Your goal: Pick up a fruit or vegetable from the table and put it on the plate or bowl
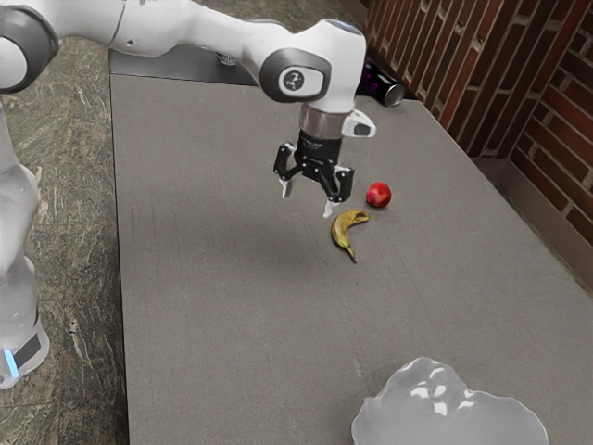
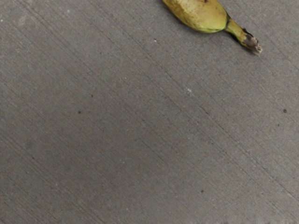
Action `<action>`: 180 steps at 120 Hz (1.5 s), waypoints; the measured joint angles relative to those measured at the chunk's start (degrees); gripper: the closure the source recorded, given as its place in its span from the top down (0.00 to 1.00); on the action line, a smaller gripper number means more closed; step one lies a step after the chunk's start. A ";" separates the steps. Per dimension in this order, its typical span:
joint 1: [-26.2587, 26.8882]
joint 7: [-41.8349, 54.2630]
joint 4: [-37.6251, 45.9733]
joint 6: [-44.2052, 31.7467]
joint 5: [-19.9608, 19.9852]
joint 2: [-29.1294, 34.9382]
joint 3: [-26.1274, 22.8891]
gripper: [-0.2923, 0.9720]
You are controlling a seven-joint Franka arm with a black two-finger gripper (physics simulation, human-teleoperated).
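Gripper: The black two-finger gripper (image 1: 308, 199) hangs above the grey table (image 1: 185, 297), jaws spread apart and holding nothing.

Banana, place: The banana (image 1: 348, 229) lies flat on the table, just to the exterior view's right of the gripper and slightly nearer the camera.

Banana, axis: Its curved length runs from a blunt end beside the red fruit (image 1: 378, 195) down to a thin dark stem that points toward the exterior view's lower edge.

Red fruit: Round, resting near the banana's blunt end, apart from it.

Bowl: A clear, wavy-rimmed bowl (image 1: 449, 408) sits well apart from both fruits and is cut off by the frame's lower edge.

Wrist view: The banana (image 2: 198, 13) is cut by the frame edge, showing yellow-green skin and the stem tip over bare table (image 2: 117, 130).

Hard to read: A dark can (image 1: 389, 91) lies on its side by the brick wall (image 1: 519, 83), its label unreadable.

Markings: A round emblem on the arm (image 1: 295, 81) cannot be made out.
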State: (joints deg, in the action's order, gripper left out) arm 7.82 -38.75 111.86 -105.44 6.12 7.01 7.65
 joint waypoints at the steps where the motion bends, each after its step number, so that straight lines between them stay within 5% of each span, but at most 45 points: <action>1: 0.01 0.37 0.07 -0.04 -0.02 0.00 0.00 0.77; 27: -4.24 8.48 1.02 -0.66 -0.37 -0.99 0.13 0.77; 55: -11.01 17.05 -12.00 -1.92 -0.42 -12.51 1.83 0.77; 78: -7.44 22.69 -13.75 -4.27 -0.29 -16.16 1.46 0.77; 180: -8.67 35.20 -18.16 -12.56 4.53 -26.57 0.10 0.76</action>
State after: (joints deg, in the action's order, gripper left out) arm -0.85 -3.55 93.69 -118.00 10.65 -19.56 7.74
